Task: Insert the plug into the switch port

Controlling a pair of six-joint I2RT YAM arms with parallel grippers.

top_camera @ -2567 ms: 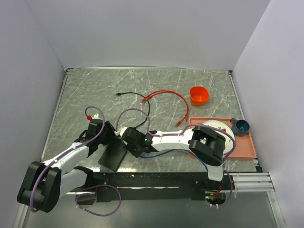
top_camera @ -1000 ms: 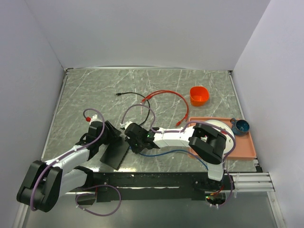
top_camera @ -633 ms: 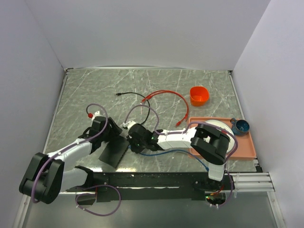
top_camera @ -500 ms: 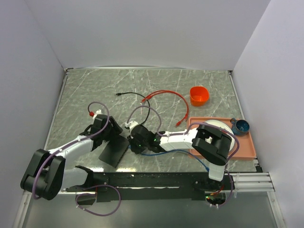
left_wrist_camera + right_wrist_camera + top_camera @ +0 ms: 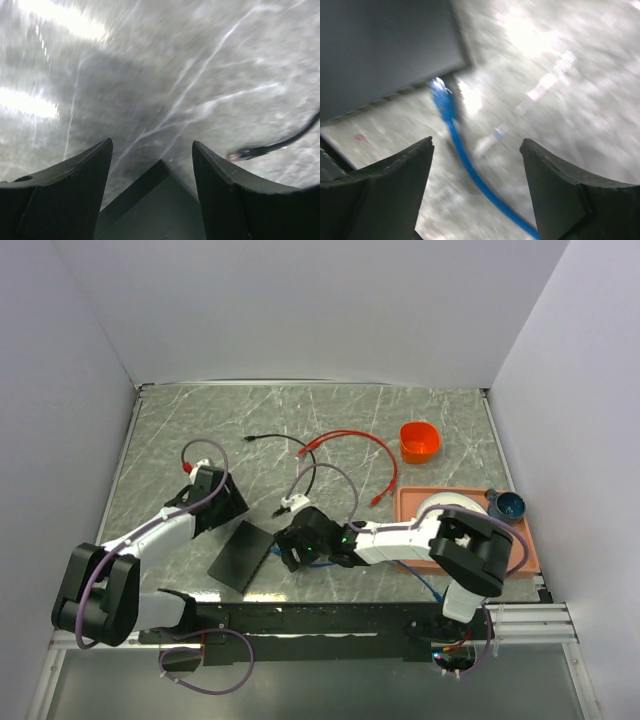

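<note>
Currently the left hand (image 5: 151,145) hovers empty, fingers spread, over the far corner of the black switch box (image 5: 242,555), which lies flat on the desk (image 5: 180,430). The blue plug (image 5: 440,97) meets the box's right edge nose-first; blur hides whether it is seated. The right hand (image 5: 476,145) is nearer, just right of the plug. It is spread and gripping nothing, and the plug's cable (image 5: 470,172) trails back between its fingers.

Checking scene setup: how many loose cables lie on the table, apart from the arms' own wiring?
3: a black cable towards the back, a red cable right of it, a blue cable beside the black box. More may be hidden under the arms.
</note>
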